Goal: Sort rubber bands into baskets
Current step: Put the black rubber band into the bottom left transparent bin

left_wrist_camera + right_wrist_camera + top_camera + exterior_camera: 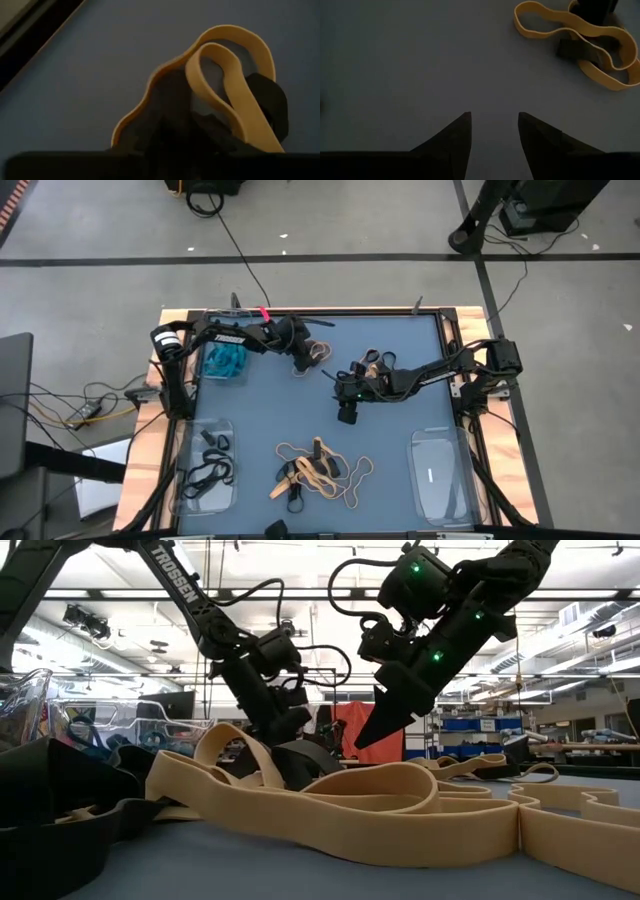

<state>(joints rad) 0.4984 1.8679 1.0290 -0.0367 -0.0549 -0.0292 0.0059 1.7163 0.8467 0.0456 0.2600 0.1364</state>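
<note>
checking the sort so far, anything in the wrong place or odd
Nothing looks damaged or spilled. Many rubber bands lie loose on the mat, unsorted. The near-right basket seems empty, while teal bands fill the far-left one. The left gripper is down on a tan band.

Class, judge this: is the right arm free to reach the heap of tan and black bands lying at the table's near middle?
Probably yes: the right gripper hovers with jaws open over bare mat, and nothing lies between it and the heap.

Even overhead light on the table [300,410] – soft shadows. Both wrist views are dim; the near tan bands [330,805] in the low view blur.
</note>
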